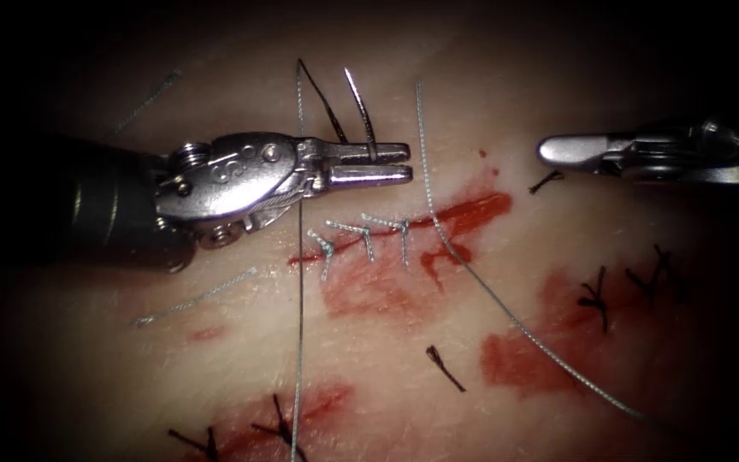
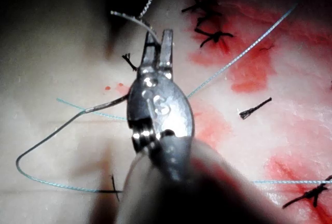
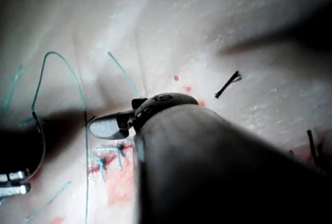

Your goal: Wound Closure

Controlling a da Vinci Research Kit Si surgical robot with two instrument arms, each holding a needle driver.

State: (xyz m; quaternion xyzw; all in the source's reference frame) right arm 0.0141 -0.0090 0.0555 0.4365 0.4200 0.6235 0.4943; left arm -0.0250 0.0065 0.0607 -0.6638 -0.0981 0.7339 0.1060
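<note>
A: Left end effector [image 1: 395,163] pinched the needle [image 1: 359,103] near mid-curve, above the cut [image 1: 438,224], clear of the tissue [image 1: 215,359].
B: Right end effector [image 1: 558,151]?
A: Pressed together, empty, right of the cut.

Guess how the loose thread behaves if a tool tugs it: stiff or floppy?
Probably floppy: the thread drapes in slack curves over the tissue. Likely light, little resistance. It trails from the needle, held near mid-curve above the cut in the left tool, so tugging may load it. The right tool holds nothing.
</note>
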